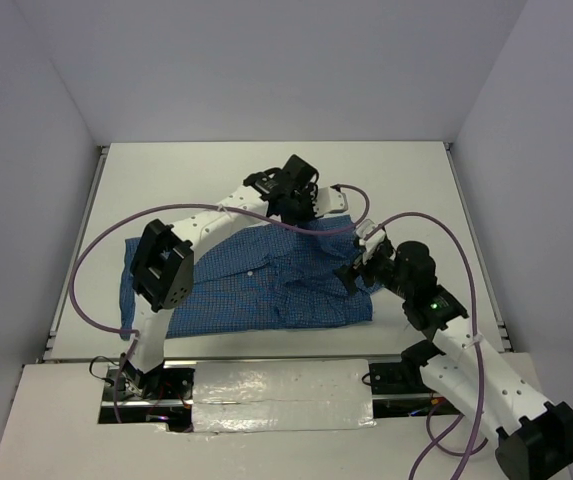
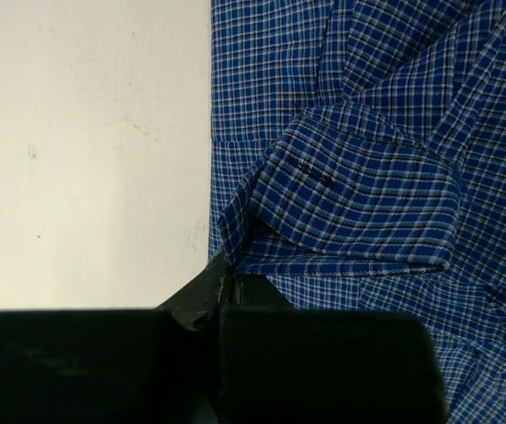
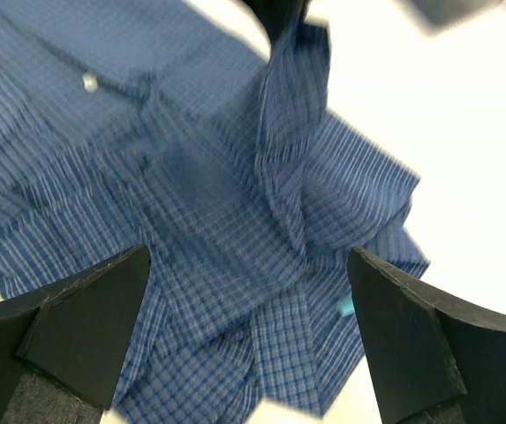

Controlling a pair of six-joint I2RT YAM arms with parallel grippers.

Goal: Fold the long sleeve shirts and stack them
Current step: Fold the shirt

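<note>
A blue checked long sleeve shirt lies partly folded on the white table. My left gripper reaches over its far right corner and is shut on a cuffed sleeve end, the cloth pinched at the tips of the left gripper. My right gripper hovers well above the shirt's right edge. In the right wrist view the right gripper is open wide with only rumpled shirt below it. A strip of sleeve rises from there toward the left gripper at the top edge.
Grey walls close in the table on three sides. Purple cables loop from both arms over the table. A taped white ledge runs along the near edge between the arm bases. A small turquoise tag shows at the shirt's edge.
</note>
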